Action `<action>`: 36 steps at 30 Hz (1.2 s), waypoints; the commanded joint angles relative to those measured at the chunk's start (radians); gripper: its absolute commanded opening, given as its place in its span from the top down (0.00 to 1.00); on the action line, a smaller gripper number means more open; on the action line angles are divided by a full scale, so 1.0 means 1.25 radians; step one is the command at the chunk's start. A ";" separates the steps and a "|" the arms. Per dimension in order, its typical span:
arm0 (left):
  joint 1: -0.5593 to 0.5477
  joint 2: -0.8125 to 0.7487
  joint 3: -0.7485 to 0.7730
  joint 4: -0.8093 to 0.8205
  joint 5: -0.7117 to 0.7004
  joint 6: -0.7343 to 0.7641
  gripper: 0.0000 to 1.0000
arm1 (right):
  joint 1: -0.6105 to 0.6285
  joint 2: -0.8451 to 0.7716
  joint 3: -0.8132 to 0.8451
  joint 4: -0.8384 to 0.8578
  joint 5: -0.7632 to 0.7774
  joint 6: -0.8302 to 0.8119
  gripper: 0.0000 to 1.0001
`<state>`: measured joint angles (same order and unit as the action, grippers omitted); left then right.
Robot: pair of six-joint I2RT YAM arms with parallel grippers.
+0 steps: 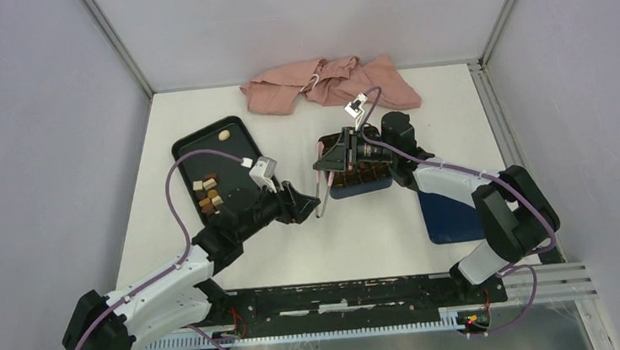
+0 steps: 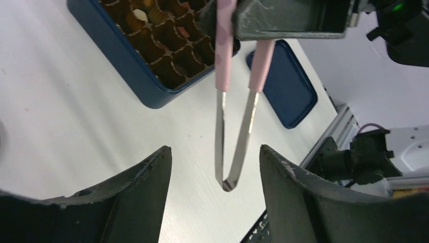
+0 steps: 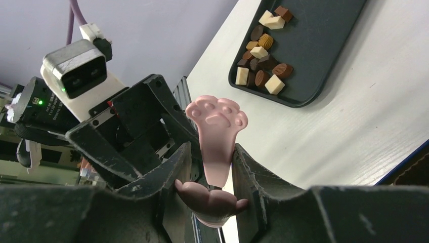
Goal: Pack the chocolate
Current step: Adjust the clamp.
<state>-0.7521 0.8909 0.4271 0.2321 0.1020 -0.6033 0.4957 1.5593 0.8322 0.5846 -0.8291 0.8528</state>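
Note:
The chocolate [image 1: 209,194] [image 3: 263,50] lies as several small dark, tan and cream pieces on a black tray [image 1: 203,150] [image 3: 324,45]; one cream piece [image 1: 223,135] sits apart at the tray's far end. My right gripper [image 1: 328,163] [image 3: 212,157] is shut on pink-handled metal tongs [image 1: 321,187] [image 2: 238,136] [image 3: 217,131] beside the dark blue box [image 1: 358,179] [image 2: 126,55], whose brown grid holds a few pieces. My left gripper [image 1: 307,205] [image 2: 215,157] is open; the tongs' bent metal end hangs between its fingers without touching them.
The box's blue lid [image 1: 450,218] [image 2: 283,86] lies flat at the right near my right arm. A crumpled pink cloth [image 1: 328,84] sits at the table's far edge. Grey walls close in the table on three sides.

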 commanded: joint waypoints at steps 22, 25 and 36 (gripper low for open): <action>-0.056 0.246 0.201 0.045 -0.161 0.023 0.70 | -0.005 -0.019 0.064 -0.075 0.010 -0.141 0.86; -0.061 0.259 0.220 0.024 -0.189 0.026 0.91 | -0.006 -0.021 0.066 -0.079 0.010 -0.145 0.86; -0.060 0.209 0.166 0.047 -0.268 0.004 0.98 | -0.005 -0.027 0.082 -0.078 -0.024 -0.156 0.46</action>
<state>-0.8330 1.2087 0.6571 0.2386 -0.1486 -0.5980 0.4900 1.5589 0.8787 0.4576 -0.8104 0.6842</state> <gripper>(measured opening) 0.053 0.407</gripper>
